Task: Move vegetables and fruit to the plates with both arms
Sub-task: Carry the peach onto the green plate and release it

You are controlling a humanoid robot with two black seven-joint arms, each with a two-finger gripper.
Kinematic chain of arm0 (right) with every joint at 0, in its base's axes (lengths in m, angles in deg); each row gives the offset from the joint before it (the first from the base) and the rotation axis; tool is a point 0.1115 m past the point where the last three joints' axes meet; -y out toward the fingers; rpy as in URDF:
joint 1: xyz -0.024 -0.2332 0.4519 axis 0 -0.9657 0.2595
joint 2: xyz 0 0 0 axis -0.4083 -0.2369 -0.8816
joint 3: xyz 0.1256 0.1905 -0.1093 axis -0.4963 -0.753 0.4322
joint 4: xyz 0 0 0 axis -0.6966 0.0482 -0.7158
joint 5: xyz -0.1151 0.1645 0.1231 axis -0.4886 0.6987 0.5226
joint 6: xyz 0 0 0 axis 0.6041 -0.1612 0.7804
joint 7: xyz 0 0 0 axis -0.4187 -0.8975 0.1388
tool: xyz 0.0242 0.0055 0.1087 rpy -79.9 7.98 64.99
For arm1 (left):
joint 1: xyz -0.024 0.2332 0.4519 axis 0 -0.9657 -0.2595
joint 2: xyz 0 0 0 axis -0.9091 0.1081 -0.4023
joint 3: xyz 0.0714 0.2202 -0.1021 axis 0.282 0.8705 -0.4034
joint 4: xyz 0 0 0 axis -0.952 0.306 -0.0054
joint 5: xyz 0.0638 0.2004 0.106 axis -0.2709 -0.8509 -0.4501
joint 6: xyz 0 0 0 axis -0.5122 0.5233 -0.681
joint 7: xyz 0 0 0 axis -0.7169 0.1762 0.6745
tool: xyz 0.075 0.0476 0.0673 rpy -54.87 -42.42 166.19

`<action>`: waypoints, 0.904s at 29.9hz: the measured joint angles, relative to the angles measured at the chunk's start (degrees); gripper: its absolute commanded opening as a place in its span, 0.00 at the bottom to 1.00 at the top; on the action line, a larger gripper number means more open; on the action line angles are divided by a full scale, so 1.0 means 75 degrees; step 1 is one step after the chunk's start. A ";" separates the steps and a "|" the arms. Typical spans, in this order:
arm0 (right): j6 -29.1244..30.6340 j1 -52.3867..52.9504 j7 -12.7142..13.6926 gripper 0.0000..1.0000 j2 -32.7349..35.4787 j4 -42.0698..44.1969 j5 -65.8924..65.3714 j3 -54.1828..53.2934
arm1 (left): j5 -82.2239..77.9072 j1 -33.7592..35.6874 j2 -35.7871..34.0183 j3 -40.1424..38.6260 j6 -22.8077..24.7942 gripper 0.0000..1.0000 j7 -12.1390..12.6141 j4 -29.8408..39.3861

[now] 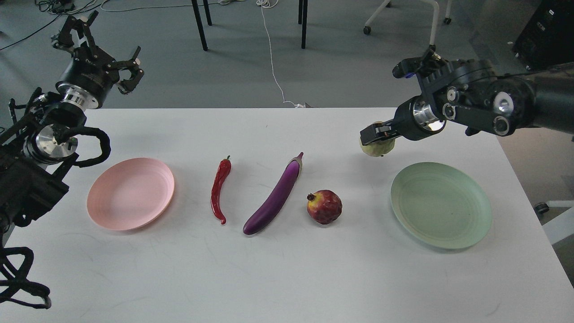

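My right gripper is shut on the yellow-green fruit and holds it in the air, left of and above the mint green plate. The pomegranate sits on the white table. The purple eggplant lies left of it, and the red chili pepper lies further left. The pale pink plate is at the left and holds nothing. My left gripper is open and empty, raised above the table's far left corner.
The white table ends just right of the green plate. Black chair legs, a white cable and a wheeled chair base stand on the grey floor behind the table.
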State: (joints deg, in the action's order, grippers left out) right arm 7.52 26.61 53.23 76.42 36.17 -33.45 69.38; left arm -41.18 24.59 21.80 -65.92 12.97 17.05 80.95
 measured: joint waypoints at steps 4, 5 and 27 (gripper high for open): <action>0.0000 -0.0095 0.0001 0.53 0.1244 -0.0580 -0.0851 0.0000 | 0.0000 0.0000 0.0000 0.0002 0.0000 0.98 0.0000 0.0000; -0.0001 -0.0187 0.0003 0.53 0.1516 -0.0712 -0.0996 0.0000 | 0.0000 0.0000 0.0004 0.0002 0.0000 0.98 0.0000 0.0000; -0.0487 -0.1227 0.0032 0.99 0.2329 -0.1169 -0.1726 -0.0130 | -0.0011 -0.0022 -0.0061 0.0002 0.0000 0.98 0.0000 0.0001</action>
State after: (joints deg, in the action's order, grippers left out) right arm 3.86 17.41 53.46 93.89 27.40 -46.40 68.40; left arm -41.27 24.42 21.35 -65.91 12.97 17.05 80.95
